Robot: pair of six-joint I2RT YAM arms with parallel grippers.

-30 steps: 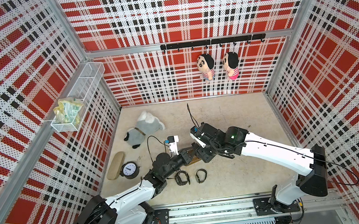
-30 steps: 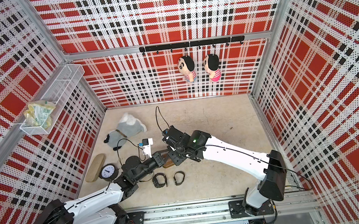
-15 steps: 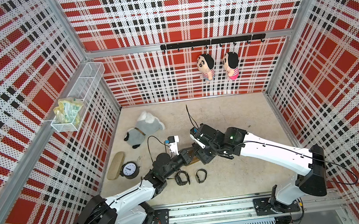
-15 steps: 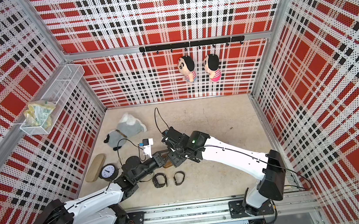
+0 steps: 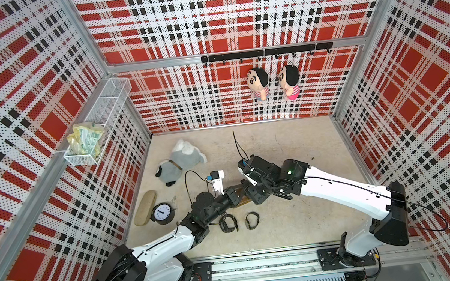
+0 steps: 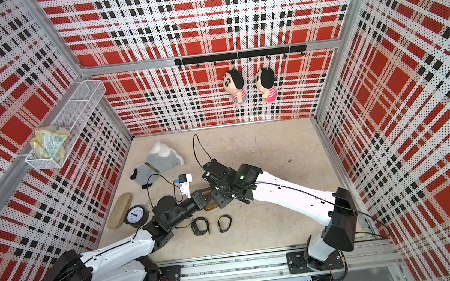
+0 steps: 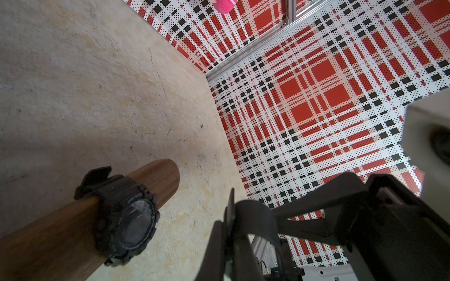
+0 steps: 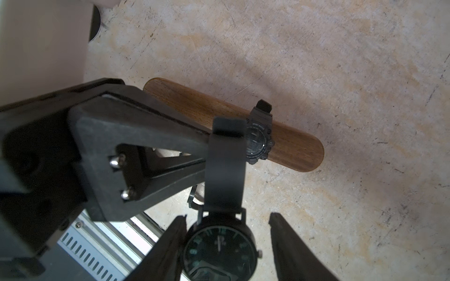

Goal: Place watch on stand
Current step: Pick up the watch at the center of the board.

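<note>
The stand (image 8: 292,148) is a brown wooden bar with a black sport watch (image 8: 258,141) strapped round it, also seen in the left wrist view as the stand (image 7: 155,180) and sport watch (image 7: 126,219). In both top views the grippers cover most of the stand (image 5: 243,200) (image 6: 210,206). My left gripper (image 7: 230,226) (image 5: 235,195) is shut on the strap (image 8: 225,170) of a round-faced black watch (image 8: 220,253), held beside the bar. My right gripper (image 8: 227,216) (image 5: 252,195) is open. Its fingers straddle the watch face, one against the case and one clear of it.
Two more black watches (image 5: 228,223) (image 5: 252,220) lie on the floor in front of the grippers. At the left are a round black alarm clock (image 5: 162,213), a beige oval board (image 5: 145,208) and a grey plush (image 5: 180,163). A wire basket (image 5: 97,126) hangs on the left wall.
The right gripper has opened slightly wider over the stand. The left arm has stayed where it was, still gripping the watch strap.
</note>
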